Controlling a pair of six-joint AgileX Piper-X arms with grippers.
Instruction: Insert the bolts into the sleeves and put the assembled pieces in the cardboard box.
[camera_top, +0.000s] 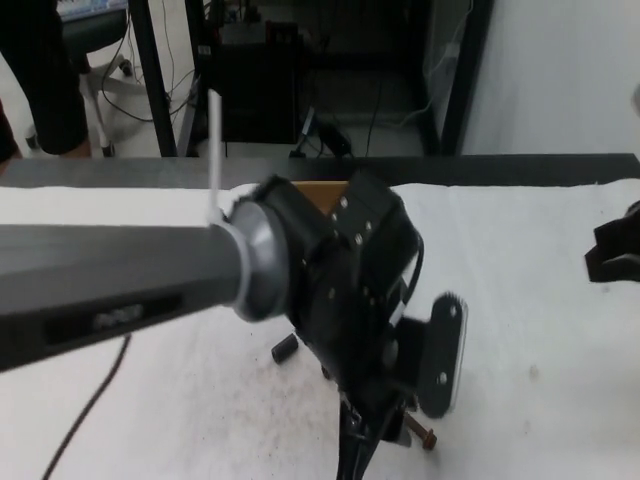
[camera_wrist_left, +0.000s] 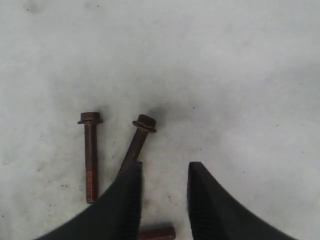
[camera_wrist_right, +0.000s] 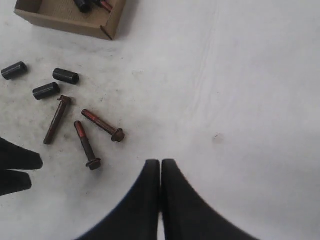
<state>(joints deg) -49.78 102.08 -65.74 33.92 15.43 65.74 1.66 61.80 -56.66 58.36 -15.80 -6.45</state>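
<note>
Rusty-brown bolts (camera_wrist_right: 102, 124), black sleeves (camera_wrist_right: 66, 76), tan cardboard box (camera_wrist_right: 60, 23), white bench cover (camera_wrist_right: 240, 75).

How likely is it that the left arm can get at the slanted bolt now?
Probably yes. The left gripper is open close over the slanted bolt, whose shank end passes behind one finger. Nothing covers the bolt, and the neighbouring bolt lies apart from it. A small sideways shift seems needed.

bench (camera_wrist_right: 240, 75): white cover | lying on it: three bolts (camera_wrist_right: 102, 124), three sleeves (camera_wrist_right: 66, 76) beside them, cardboard box (camera_wrist_right: 60, 22)
</note>
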